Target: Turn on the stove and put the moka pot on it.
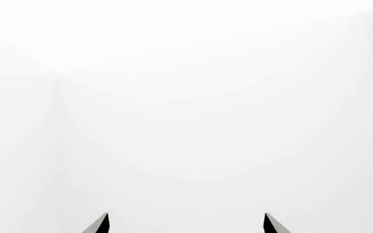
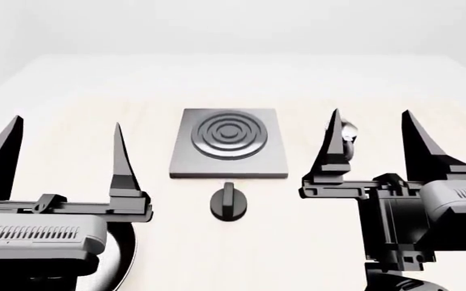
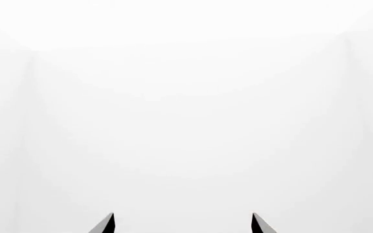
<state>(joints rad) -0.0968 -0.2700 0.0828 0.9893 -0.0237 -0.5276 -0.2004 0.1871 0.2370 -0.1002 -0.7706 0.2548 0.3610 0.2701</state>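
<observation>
1. In your head view the flat square dark-grey metal stove plate (image 2: 229, 143) with raised concentric rings lies at the centre of the frame on the pale table (image 2: 95, 97). All four of its edges are bare, with open tabletop on every side.
2. The stove's small black round knob (image 2: 228, 202) sits apart from the plate, just below its lower edge in the frame. There is a narrow strip of table between the two.
3. The moka pot (image 2: 347, 134) is right of the plate, near its upper right corner. Only its shiny silver top shows, because the inner finger of your right gripper stands in front of it. Whether the pot touches that finger cannot be told from here.
4. Your right gripper (image 2: 369, 134) fills the lower right of the frame, with its two black pointed fingers spread wide. Only the moka pot's top shows between them.
5. Your left gripper (image 2: 65, 144) fills the lower left, likewise spread wide and holding nothing. Its inner finger is well clear of the plate's left edge.
6. A dark curved rim, probably a black frying pan (image 2: 119, 257), shows under your left gripper at the bottom left.
7. Both wrist views show only white background. Two black fingertips (image 1: 99, 224) sit far apart at the lower edge of each picture (image 3: 105, 224).
8. Beyond the plate and the moka pot the table is open surface to its far edge.
</observation>
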